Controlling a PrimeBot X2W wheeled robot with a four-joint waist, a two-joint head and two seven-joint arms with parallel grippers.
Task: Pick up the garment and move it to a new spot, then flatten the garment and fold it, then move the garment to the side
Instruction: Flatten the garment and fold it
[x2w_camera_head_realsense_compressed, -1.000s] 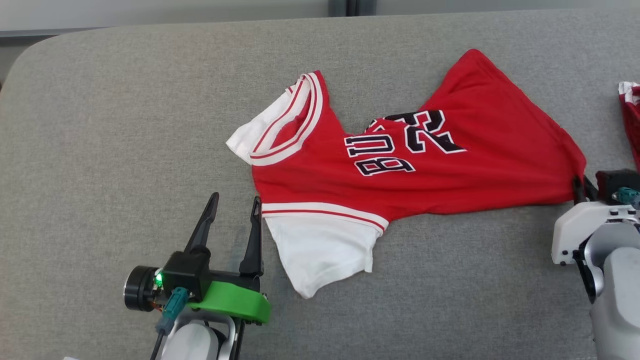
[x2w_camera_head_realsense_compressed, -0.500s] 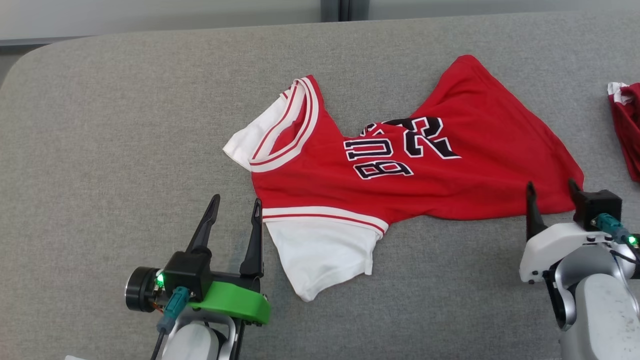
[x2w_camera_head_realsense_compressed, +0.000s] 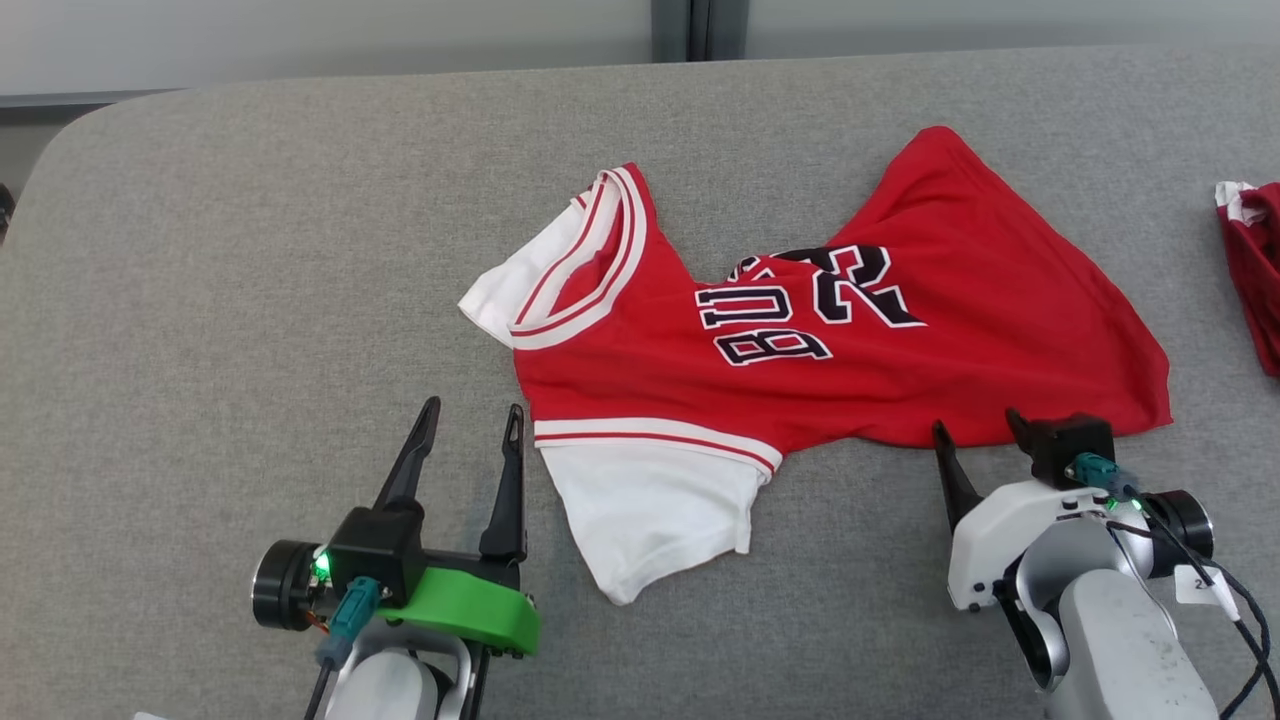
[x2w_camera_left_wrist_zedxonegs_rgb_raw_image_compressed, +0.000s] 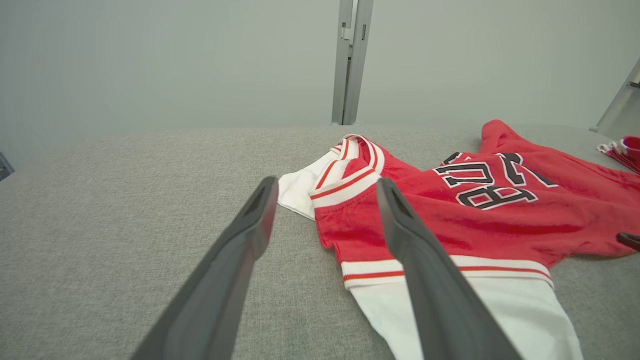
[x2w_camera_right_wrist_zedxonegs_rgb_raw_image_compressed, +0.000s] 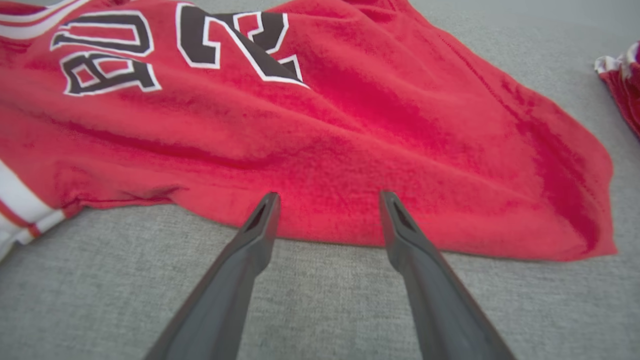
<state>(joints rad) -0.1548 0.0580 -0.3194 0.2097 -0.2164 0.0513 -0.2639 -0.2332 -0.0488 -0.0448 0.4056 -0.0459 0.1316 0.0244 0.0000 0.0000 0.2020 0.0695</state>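
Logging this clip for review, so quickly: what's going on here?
A two-armed robot is working on a red jersey with white sleeves, lying spread but wrinkled on a grey padded surface. Neither gripper holds it. The left gripper sits open beside the near white sleeve; the right gripper is open at the jersey's near red edge. No fold is made yet. Another red garment lies at the far right.

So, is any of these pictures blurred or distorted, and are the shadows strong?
Head view: sharp, with soft even light and hardly any shadows around the garment. Left wrist view: wide-angle stretch makes the fingers of the left gripper look huge; the garment stays clear. Right wrist view: no glare, but the garment's weave looks slightly soft close up.
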